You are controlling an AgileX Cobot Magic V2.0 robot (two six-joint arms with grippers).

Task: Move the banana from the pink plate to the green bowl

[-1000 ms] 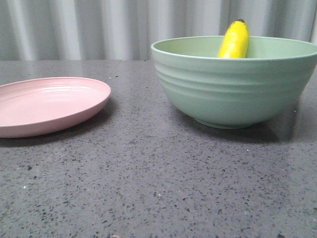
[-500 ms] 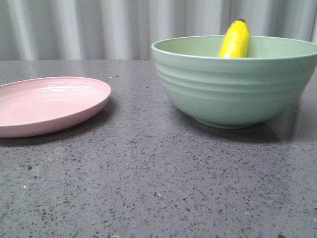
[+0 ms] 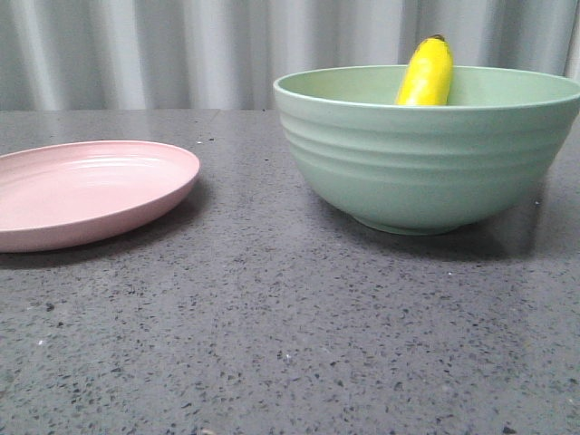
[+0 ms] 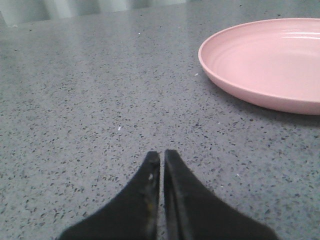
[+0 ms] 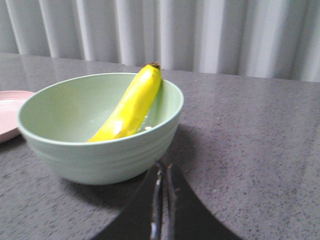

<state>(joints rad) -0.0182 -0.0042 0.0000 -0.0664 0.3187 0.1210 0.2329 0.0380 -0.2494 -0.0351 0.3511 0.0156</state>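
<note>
- Yellow banana (image 5: 131,104) lies inside the green bowl (image 3: 426,154), leaning on the inner wall with its dark tip above the rim.
- Pink plate (image 3: 91,190) sits bare, well apart from the bowl on the speckled table (image 3: 290,344).
- Left gripper (image 4: 161,172) is closed on nothing, low over the table near the plate.
- Right gripper (image 5: 163,192) is likewise pinched together and empty, just outside the bowl.
- Judgement: the transfer looks done; what remains is parking both arms, keeping the right one clear of the bowl so nothing tips.
</note>
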